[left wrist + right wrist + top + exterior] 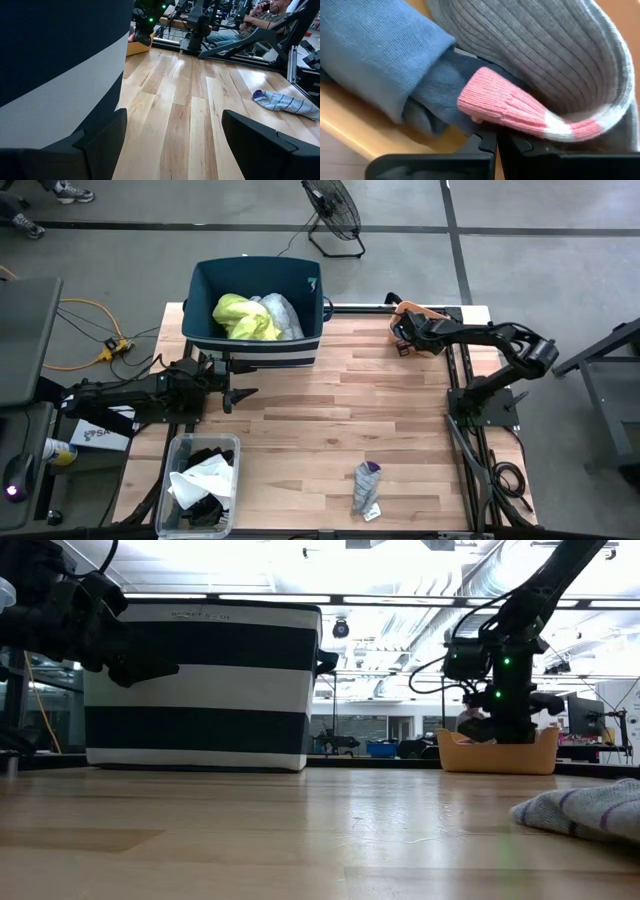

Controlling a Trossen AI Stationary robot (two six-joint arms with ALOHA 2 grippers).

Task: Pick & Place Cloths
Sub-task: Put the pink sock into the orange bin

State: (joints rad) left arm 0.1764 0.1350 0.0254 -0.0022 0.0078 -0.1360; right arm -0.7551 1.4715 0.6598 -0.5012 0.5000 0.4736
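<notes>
Grey socks with pink ends [560, 65] lie with a blue sock [380, 55] in the small orange tray [412, 308] at the table's far right. My right gripper [496, 142] is shut, down in that tray [497, 752]. My left gripper [240, 393] hangs open beside the near wall of the dark-blue bin [258, 352], touching nothing. The bin holds the neon-yellow garment [240, 318] and a white garment [282, 313]. The small white-blue rag [367, 488] lies flat on the table near the near edge. My right gripper's shut fingertips meet the socks from above, just under one sock's pink end [495, 102], where darker blue-grey cloth [445, 85] lies. The pink end covers the tips, so I cannot tell whether any cloth is pinched between them. The socks rest in the tray.
A clear plastic box [203, 485] at the near left corner holds black and white pieces. Bare wood lies between the bin, the rag [285, 102] and the tray. A floor fan [333, 215] stands beyond the table. A seated person [255, 20] shows in the room behind.
</notes>
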